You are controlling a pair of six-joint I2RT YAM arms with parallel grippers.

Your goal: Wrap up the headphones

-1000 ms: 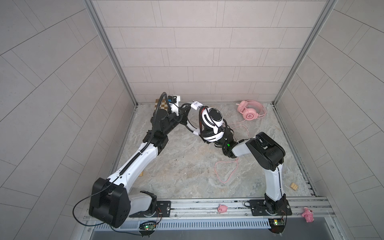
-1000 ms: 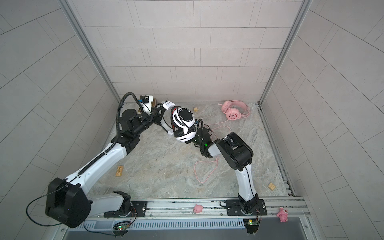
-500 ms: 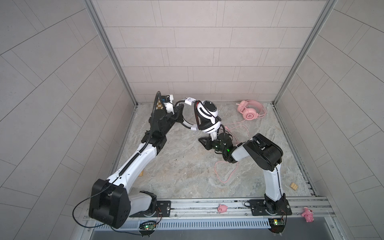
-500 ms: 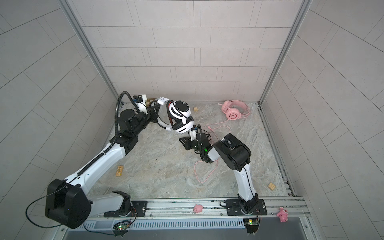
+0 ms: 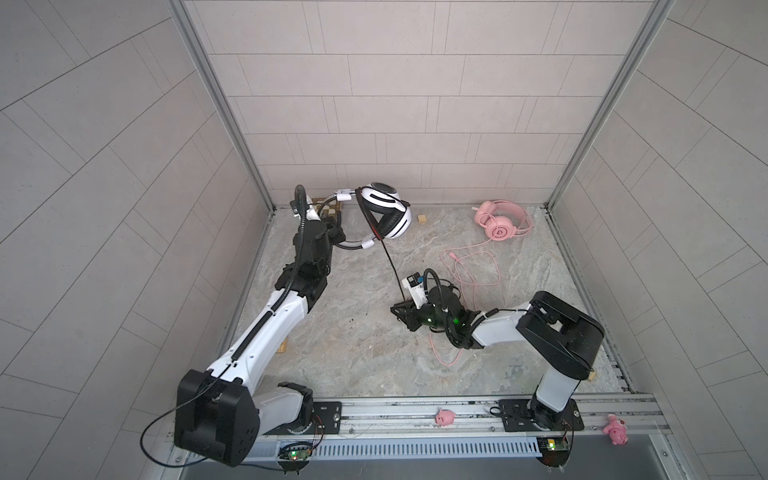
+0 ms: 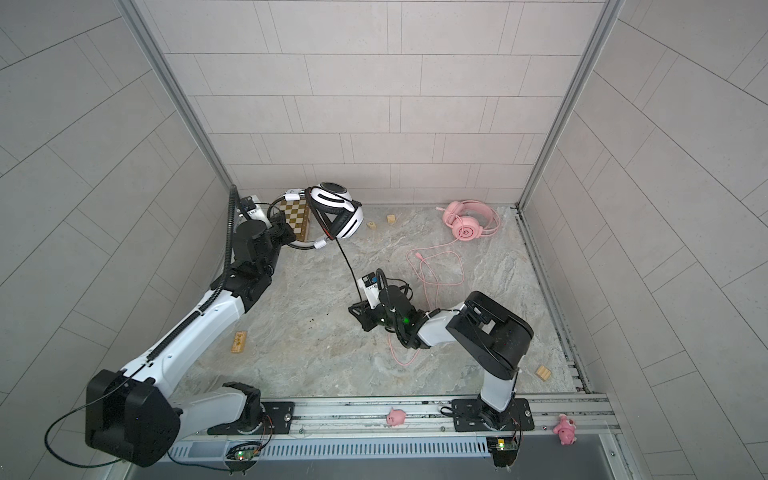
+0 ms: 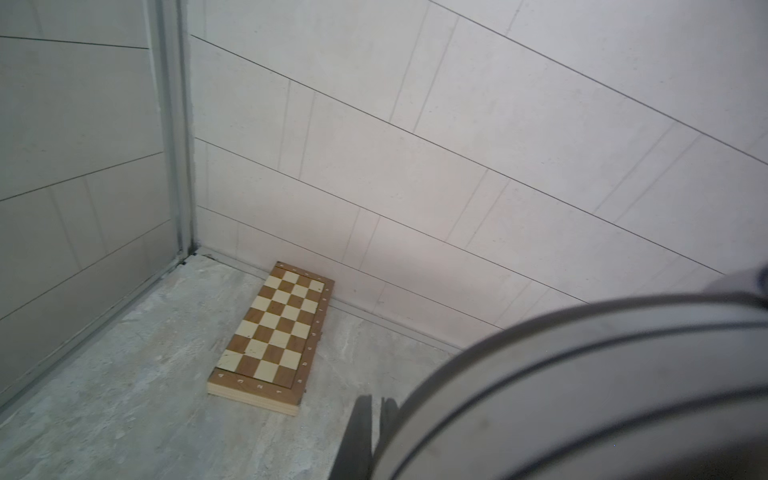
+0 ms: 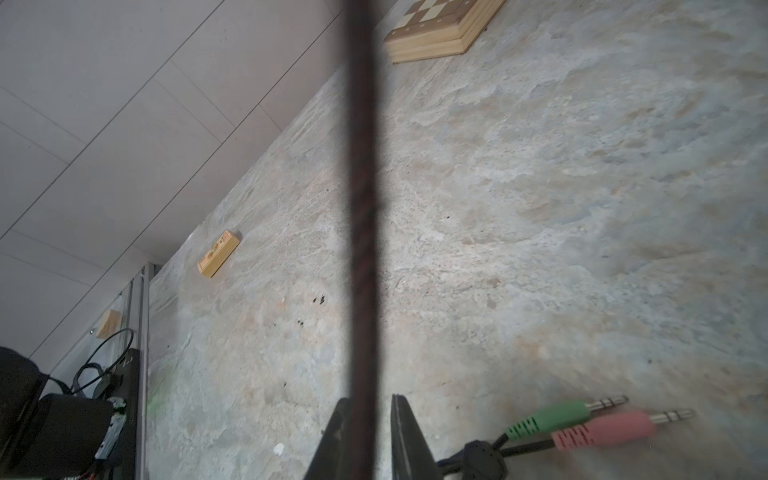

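Left gripper (image 7: 375, 415): the jaws are closing tight on the curved grey-white headband (image 7: 582, 374) of the white over-ear headset with black stripes (image 5: 388, 212). The left arm is holding this headset raised off the mottled grey stone-pattern floor (image 5: 353, 332), near the back left corner and above the folded wooden chessboard (image 6: 297, 220), which is lying flat against the back wall.

A black-and-red braided cord (image 5: 390, 266) is running in a straight, taut line from the white headset down to the right gripper (image 5: 405, 309), which is sitting low over the middle of the floor.

Right gripper, wrist view: the cord is passing between the two fingers, which are standing close together. One finger is lying against the cord; a sliver of floor is showing between the cord and the other finger. Whether the cord is actually being pinched cannot be told.

The cord's green plug (image 8: 552, 415) and pink plug (image 8: 602, 428) are sticking out above the floor just beside the right gripper.

The all-pink over-ear headset (image 5: 500, 220) is lying flat near the back right corner, well apart from both grippers. Its pink cord (image 5: 473, 266) is trailing in loose loops across the floor and passing beneath the right wrist.

A small flat wooden block (image 6: 239, 342) is lying near the left wall.
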